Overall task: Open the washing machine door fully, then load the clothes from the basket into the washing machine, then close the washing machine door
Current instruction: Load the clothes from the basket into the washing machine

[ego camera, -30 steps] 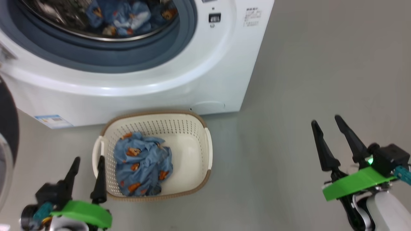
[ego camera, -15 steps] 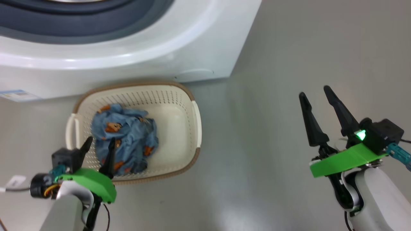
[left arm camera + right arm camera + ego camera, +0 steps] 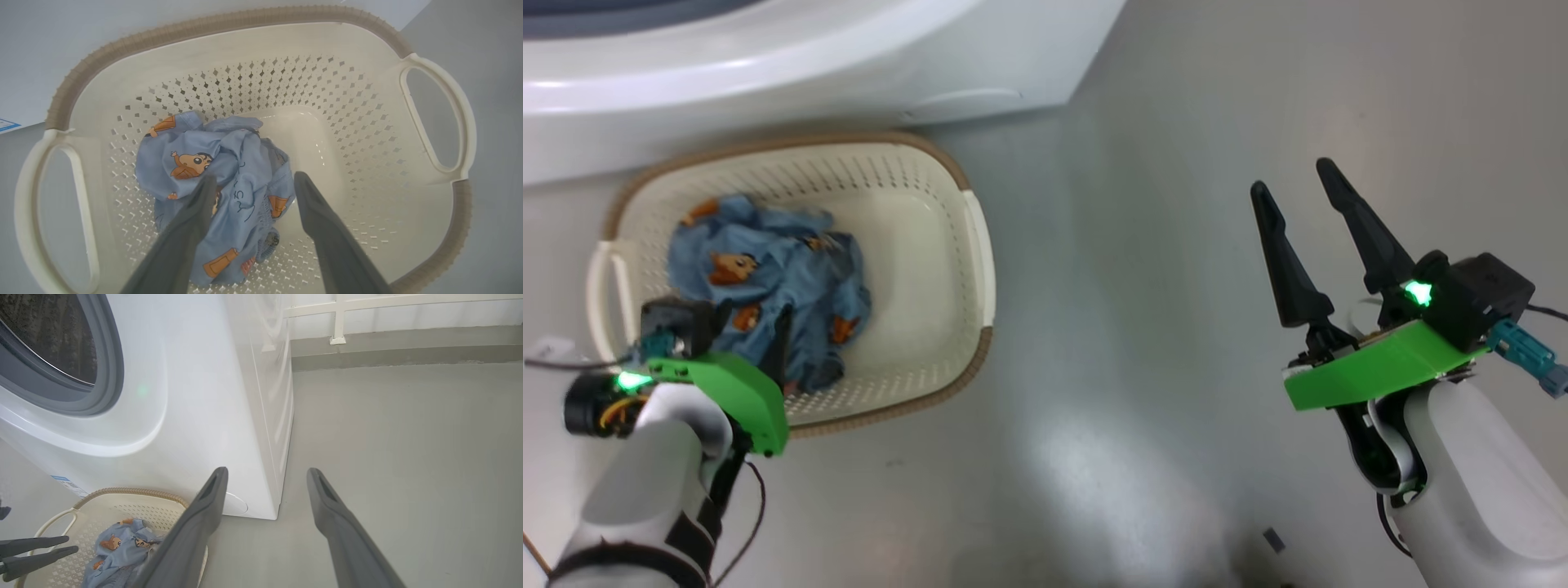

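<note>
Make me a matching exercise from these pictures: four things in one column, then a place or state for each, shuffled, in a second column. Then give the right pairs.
Column one:
1 left gripper
2 right gripper
3 clothes
4 washing machine

Column two:
A white, beyond the basket
B open, over bare floor
C open, pointing into the basket
D crumpled blue heap in the basket

Pairs: 1-C, 2-B, 3-D, 4-A
</note>
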`<state>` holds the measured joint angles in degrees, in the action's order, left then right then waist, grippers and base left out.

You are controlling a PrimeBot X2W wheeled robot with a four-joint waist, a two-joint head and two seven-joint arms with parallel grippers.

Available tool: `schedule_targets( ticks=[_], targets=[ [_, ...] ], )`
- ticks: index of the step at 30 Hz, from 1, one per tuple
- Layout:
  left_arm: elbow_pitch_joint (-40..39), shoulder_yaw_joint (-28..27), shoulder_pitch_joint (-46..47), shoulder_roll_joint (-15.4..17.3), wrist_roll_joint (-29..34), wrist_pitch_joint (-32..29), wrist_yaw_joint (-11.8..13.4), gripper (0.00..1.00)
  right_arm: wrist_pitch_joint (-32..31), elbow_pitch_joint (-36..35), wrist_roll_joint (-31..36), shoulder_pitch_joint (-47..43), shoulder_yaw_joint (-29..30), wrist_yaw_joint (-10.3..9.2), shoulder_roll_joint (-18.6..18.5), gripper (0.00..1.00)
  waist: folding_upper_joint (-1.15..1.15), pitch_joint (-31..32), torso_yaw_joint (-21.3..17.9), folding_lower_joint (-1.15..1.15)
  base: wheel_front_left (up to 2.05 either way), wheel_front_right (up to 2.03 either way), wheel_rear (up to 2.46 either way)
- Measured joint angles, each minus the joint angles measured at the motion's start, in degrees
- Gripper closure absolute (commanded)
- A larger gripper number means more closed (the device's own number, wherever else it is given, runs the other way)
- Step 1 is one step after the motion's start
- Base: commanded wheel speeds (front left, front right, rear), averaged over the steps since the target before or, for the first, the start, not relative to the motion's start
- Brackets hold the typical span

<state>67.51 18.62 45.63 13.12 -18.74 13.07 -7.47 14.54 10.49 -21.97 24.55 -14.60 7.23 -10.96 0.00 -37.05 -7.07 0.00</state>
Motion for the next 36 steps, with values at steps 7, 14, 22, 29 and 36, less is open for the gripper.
schedule_targets(
  ticks=[7,14,22,29,36],
  targets=[
    [3.19,4.08,4.55,1.62,-2.56,-4.13,-0.04,0.0,0.0,-0.52,0.23,2.32,-1.0,0.0,0.26,0.0,0.0,-4.42,-1.63,0.0,0.0,0.0,0.0],
    [4.16,7.49,9.25,4.47,-4.94,-8.57,-0.04,0.0,0.0,-0.93,0.31,4.35,-2.15,0.0,0.78,0.01,0.0,-8.97,-3.62,0.0,0.0,0.0,0.0],
    [4.93,10.85,12.19,5.98,-6.88,-12.35,-0.05,0.0,0.0,-1.66,0.38,4.66,-2.49,0.0,1.41,0.02,0.0,-12.45,-5.46,0.0,0.0,0.0,0.0],
    [5.42,12.72,14.21,7.9,-7.64,-13.61,-0.05,0.0,0.0,-2.47,0.37,6.12,-3.63,0.0,2.02,0.02,0.0,-14.62,-6.74,0.0,0.0,0.0,0.0],
    [5.97,13.95,15.52,8.43,-8.62,-15.6,-0.04,0.0,0.0,-2.74,0.37,6.53,-3.99,0.0,2.24,0.02,0.0,-16.32,-7.87,0.0,0.0,0.0,0.0]
  ],
)
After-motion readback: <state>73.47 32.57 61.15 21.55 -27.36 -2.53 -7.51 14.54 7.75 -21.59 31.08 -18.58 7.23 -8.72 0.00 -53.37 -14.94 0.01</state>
